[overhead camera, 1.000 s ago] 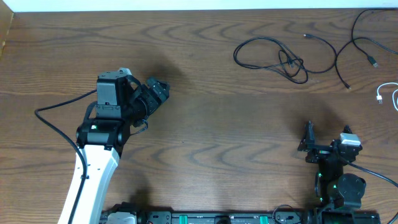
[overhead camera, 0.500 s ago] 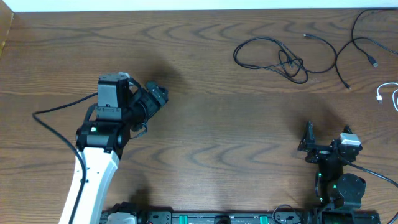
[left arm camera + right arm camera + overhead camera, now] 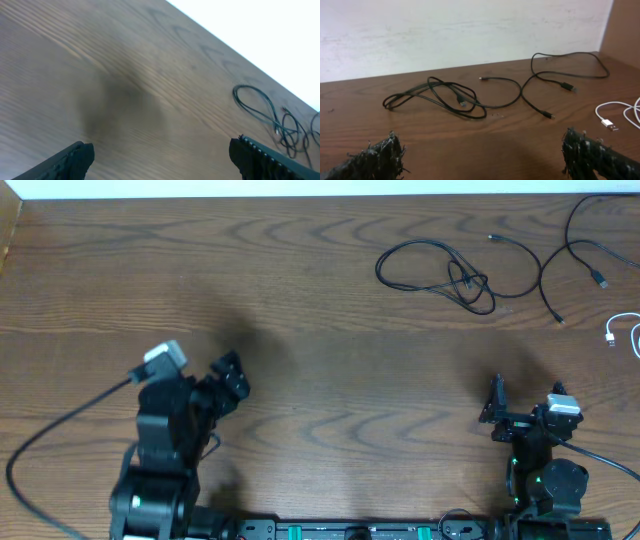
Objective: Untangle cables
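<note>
Left arm has pulled back toward the near edge; both claws are released and the cables are untouched.
The left claw [image 3: 228,375] has dropped from mid-bench to near-left, jaws wide apart and holding nothing. The right claw [image 3: 495,408] hasn't moved at near-right and is also spread and holding nothing. The black cables [image 3: 467,282] lie in a loose knot at far right on the bench [image 3: 330,300], with the white cable [image 3: 612,336] at the right edge. All are well apart from both claws, closer to the right one. Judgement: the left arm is retreating, so no untangling is underway, and the knot looks like the right claw's reach.
</note>
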Robot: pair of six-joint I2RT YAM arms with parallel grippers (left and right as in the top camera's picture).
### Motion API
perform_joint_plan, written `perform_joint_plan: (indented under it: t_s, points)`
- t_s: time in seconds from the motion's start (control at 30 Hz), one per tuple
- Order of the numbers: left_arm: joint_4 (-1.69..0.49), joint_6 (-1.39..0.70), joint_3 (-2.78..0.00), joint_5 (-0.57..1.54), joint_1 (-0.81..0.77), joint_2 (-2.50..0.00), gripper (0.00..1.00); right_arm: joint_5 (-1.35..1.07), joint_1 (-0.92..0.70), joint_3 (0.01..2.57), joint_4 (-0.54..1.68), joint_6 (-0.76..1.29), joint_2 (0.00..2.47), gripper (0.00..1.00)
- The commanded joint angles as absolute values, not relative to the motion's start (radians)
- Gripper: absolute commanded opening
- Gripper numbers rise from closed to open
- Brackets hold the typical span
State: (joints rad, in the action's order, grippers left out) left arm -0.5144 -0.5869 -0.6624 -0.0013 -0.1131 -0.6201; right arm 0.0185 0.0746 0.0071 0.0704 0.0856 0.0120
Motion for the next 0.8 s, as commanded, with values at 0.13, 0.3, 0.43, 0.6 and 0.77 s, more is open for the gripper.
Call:
perform_joint_plan:
  t_s: [0.13,0.3,0.43,0.6,0.77]
  points:
    - [-0.371,-0.441,-0.425,0.008,-0.047,-0.360,0.92,0.027,0.078,0.005,0.073,0.070,0.005,0.99]
    - [-0.193,-0.383,-0.244,0.057,-0.027,-0.198,0.92,0.027,0.078,0.005,0.073,0.070,0.005,0.99]
    - [-0.080,-0.358,-0.120,0.073,-0.028,-0.112,0.92,0.027,0.078,0.005,0.073,0.070,0.005,0.99]
    - [0.014,-0.246,-0.010,0.122,-0.028,-0.040,0.92,0.027,0.078,0.005,0.073,0.070,0.005,0.99]
    - [-0.007,-0.121,-0.004,0.120,-0.030,-0.004,0.92,0.027,0.078,0.005,0.073,0.070,0.005,0.99]
